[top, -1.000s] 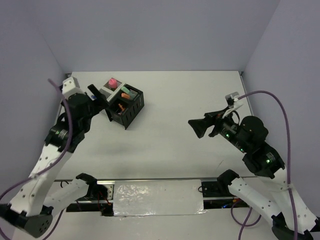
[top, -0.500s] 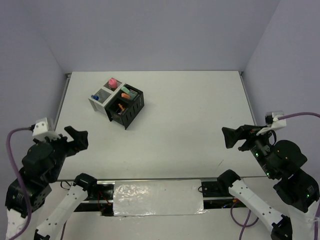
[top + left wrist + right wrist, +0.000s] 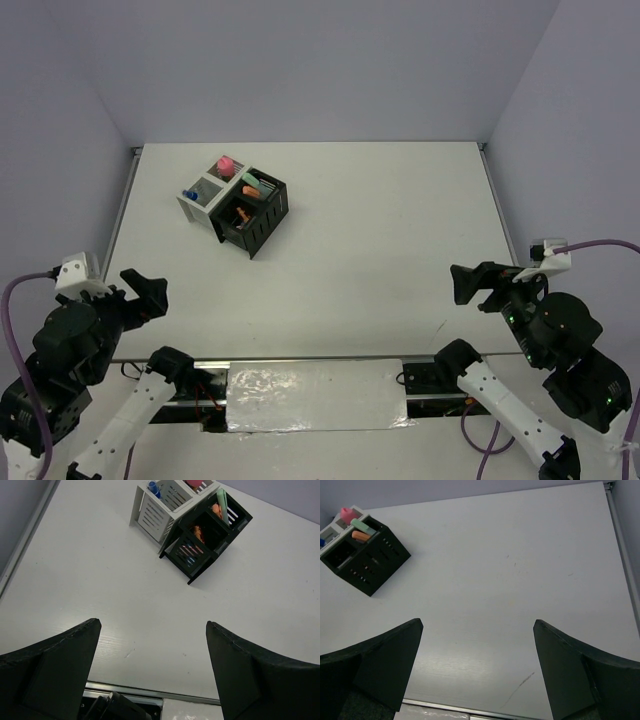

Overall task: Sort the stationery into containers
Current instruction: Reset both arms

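Stationery (image 3: 250, 188) sits in the containers (image 3: 262, 230), well ahead of the nearer left gripper (image 3: 152, 625); it and the right gripper (image 3: 477, 623) both gape wide, empty.

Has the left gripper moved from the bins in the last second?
Yes. The left gripper was at the cluster of black and white mesh bins; it now sits open, back toward the near edge of the white table.

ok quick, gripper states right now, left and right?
Left gripper: open, holding nothing.
Right gripper: open, holding nothing.
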